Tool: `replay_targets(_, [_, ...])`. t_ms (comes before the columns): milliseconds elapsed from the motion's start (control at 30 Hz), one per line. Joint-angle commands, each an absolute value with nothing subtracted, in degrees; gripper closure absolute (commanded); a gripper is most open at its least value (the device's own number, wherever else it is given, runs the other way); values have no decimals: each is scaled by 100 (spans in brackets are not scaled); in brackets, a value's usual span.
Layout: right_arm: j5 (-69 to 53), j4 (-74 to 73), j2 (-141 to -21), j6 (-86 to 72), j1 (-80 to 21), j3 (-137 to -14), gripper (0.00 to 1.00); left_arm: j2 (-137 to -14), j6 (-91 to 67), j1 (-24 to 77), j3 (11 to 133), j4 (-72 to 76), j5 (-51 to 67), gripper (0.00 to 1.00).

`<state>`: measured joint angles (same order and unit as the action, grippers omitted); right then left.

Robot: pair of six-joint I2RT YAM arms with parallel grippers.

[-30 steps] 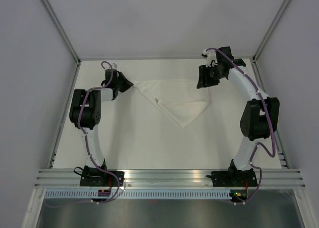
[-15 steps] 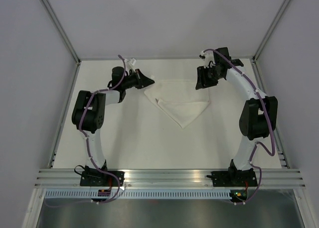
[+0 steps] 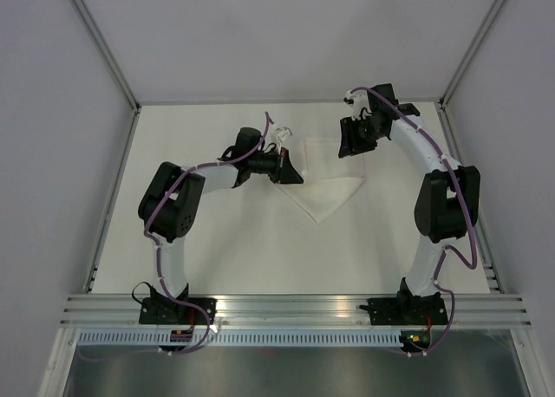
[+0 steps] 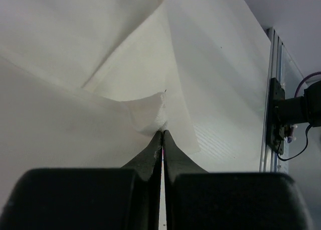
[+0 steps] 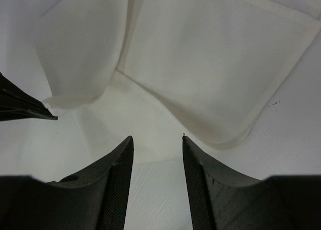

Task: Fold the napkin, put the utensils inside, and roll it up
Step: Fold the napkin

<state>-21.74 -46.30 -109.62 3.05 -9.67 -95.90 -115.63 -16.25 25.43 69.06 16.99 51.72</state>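
Left hand (image 3: 295, 175) clenched on a corner of the large white cloth napkin (image 3: 328, 192), far centre of the pale tabletop (image 3: 243, 250); right hand (image 3: 351, 140) hovers parted, empty, over its right edge.

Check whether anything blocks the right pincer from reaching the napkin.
Nothing visible does. The right pincer stands open facing the napkin, with nothing between its fingertips and the cloth. The left pincer, shut on a napkin corner, is off to one side.
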Motion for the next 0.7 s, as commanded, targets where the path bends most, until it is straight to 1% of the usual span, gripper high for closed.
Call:
replay_targets(0, [-2013, -4658, -11013, 299, -1019, -9624, 50, -11074, -686, 2768, 6935, 1178, 4993, 98])
replay_targets(133, [-1978, -4632, -11021, 308, -1020, -9615, 50, -10987, -440, 2997, 6882, 889, 4729, 98])
replay_targets(333, [-1943, -4632, -11030, 316, -1028, -9598, 50, -10916, 156, 3392, 6890, 423, 4018, 98])
replay_targets(667, [-1881, -4632, -11109, 316, -1063, -9606, 50, -10951, 676, 4024, 6917, -272, 3068, 98])
